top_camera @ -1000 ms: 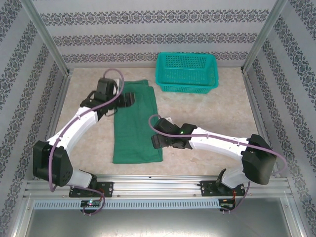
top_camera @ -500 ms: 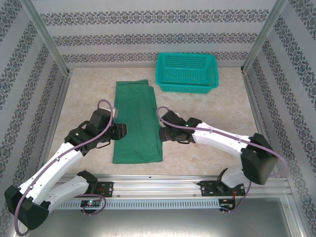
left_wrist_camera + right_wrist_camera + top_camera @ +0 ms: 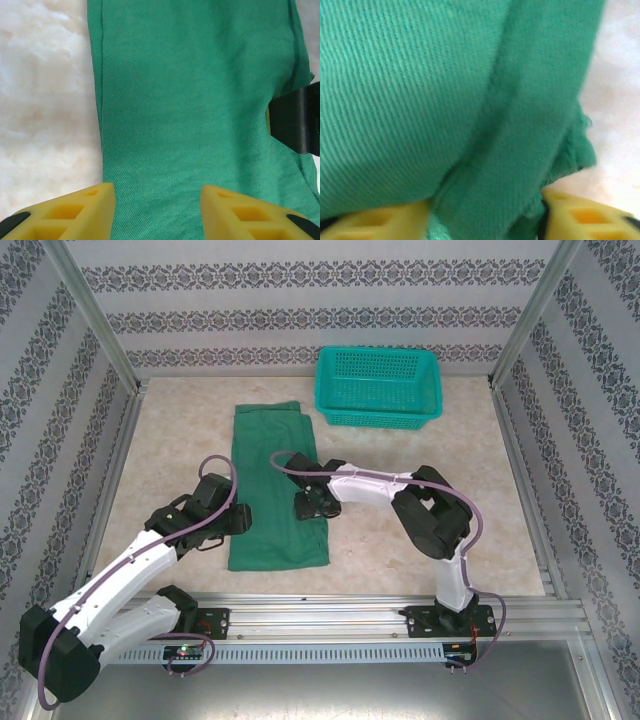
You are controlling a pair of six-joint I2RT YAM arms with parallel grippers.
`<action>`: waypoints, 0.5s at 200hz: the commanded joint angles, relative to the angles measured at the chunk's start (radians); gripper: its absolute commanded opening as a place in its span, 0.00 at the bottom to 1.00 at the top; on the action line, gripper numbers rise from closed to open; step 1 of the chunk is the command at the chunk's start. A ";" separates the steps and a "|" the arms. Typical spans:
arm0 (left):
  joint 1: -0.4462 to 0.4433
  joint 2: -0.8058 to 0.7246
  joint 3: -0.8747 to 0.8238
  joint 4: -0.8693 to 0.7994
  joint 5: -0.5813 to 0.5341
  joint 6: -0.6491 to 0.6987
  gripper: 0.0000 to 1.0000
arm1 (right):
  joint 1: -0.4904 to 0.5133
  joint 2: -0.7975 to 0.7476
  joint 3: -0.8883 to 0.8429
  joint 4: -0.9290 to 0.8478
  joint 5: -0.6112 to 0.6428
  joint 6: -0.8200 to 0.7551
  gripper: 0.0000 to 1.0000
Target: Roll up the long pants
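The long pants (image 3: 275, 485) lie flat on the desk (image 3: 430, 490), folded lengthwise into a narrow strip that runs from near the teal basket (image 3: 380, 388) toward the arm bases. The cloth shows a fine twill weave with stacked layers along its right edge. We judge it light, limp and not slippery, likely to sag and drag rather than hold its shape, and not breakable. The left hand (image 3: 238, 518) is at the strip's left edge, short of the near hem, with its fingers (image 3: 65, 212) partly open and holding nothing. The right hand (image 3: 308, 505) sits opposite at the right edge, also partly open, with the layered border between its fingers but not pinched. We judge the near hem the best hold, taken at both corners through all layers so that the roll starts even
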 commanded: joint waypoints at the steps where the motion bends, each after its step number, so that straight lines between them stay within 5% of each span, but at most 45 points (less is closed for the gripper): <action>1: -0.012 0.009 0.036 0.023 -0.048 0.024 0.48 | -0.045 0.069 0.002 -0.017 -0.027 0.009 0.00; 37: -0.012 0.033 0.005 0.047 -0.013 0.069 0.49 | -0.123 -0.013 -0.132 -0.002 0.035 0.020 0.00; 66: -0.013 0.045 -0.035 0.099 0.038 0.098 0.60 | -0.167 -0.082 -0.192 0.001 0.052 0.014 0.00; 71: -0.014 0.043 -0.042 0.115 0.063 0.112 0.62 | -0.166 -0.092 -0.189 -0.003 0.054 0.009 0.12; 84: -0.034 0.034 -0.057 0.137 0.074 0.132 0.67 | -0.160 -0.140 -0.212 0.018 0.052 0.006 0.64; 100: -0.081 0.013 -0.067 0.174 0.109 0.147 0.71 | -0.158 -0.214 -0.241 0.035 0.052 0.009 0.82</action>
